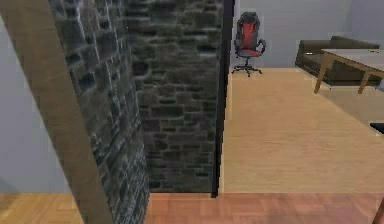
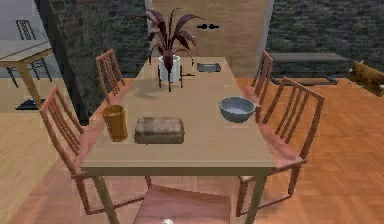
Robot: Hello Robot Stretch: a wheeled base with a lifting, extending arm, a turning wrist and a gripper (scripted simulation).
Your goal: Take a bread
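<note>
- While the forward view stares at a dark stone wall close ahead, the arm side view has the dining table square in the picture.
- And there's the bread: a brown loaf lying flat on the tabletop, on the table's near half, a little left of its middle.
- Just beside the loaf, on its left, stands an orange-brown cup, upright and apart from it.
- Off to the right, and well apart from the loaf, sits a blue-grey bowl.
- At the table's far end a white pot carries a plant with dark reddish leaves; a small dark flat thing lies to its right, too small to name.
- Wooden chairs ring the table: two on the left, two on the right, and one at the near end.
- As for the gripper, its state cannot be told, so no call on that.
- Back in the forward view, a pale wooden post leans across the left, and light wooden floor runs past the wall.
- Far down that floor stand a red-and-black office chair, a dark sofa and a second wooden table.
</note>
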